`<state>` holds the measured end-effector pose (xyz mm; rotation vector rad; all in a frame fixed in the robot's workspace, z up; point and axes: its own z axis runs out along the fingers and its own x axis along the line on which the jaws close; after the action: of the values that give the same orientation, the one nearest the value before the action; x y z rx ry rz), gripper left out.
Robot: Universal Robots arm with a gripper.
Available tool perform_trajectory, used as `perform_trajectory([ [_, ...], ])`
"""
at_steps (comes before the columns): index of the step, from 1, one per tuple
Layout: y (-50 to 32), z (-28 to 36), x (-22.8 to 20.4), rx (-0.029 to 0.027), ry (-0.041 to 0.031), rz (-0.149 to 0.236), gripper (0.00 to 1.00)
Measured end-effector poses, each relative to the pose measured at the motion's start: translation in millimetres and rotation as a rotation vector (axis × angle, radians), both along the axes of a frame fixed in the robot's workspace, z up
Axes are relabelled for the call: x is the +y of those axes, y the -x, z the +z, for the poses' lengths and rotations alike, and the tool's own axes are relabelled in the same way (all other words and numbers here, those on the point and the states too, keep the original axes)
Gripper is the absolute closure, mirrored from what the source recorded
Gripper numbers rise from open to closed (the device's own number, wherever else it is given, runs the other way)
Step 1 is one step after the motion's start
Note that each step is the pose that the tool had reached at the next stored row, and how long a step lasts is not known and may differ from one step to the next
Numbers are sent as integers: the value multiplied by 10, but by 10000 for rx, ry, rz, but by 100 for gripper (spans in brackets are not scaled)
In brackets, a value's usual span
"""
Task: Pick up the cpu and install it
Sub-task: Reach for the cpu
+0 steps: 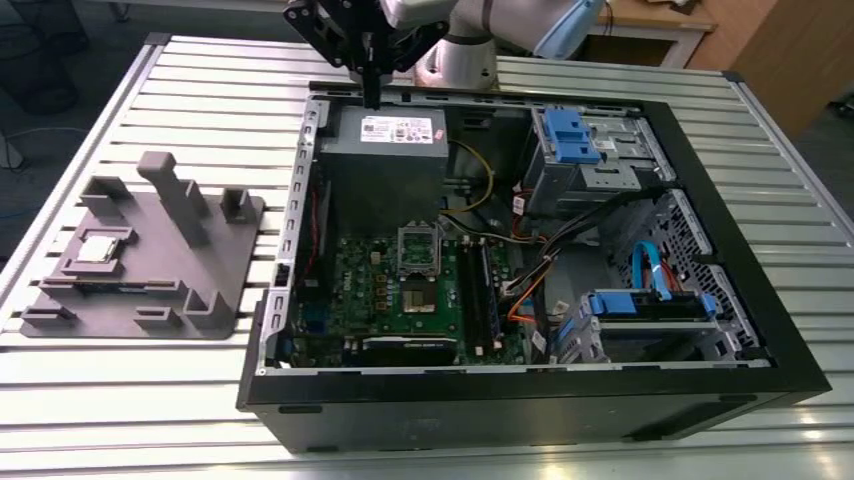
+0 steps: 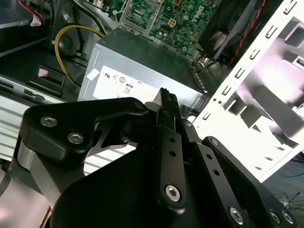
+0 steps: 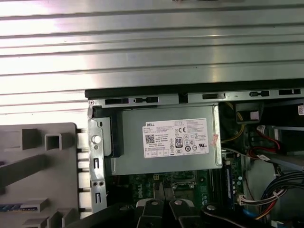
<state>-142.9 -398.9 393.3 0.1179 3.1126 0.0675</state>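
Nothing of the task looks done yet: the cpu [image 1: 99, 246] lies on the grey holder tray [image 1: 200, 290] outside the computer case [image 1: 747, 290], well apart from the gripper [image 1: 371, 98], toward the exterior view's left of it. The gripper hangs just above the power supply [image 1: 384, 150], its fingers drawn narrow together with nothing between them. The motherboard socket [image 1: 416, 245], beyond the power supply from the gripper, appears to hold no chip, so both pick-up and installation are left.

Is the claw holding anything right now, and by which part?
Nothing. The claw is shut and empty over the grey box; the cpu lies on the grey fixture beside the case.
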Motion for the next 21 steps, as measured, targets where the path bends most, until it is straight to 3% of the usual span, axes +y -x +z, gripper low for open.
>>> perform_trajectory([
  [6, 96, -1, 0, -1, -1, -1, 89],
  [15, 120, -1, -1, -1, -1, -2, 89],
  [21, 241, -5, 0, -1, -1, -1, 89],
])
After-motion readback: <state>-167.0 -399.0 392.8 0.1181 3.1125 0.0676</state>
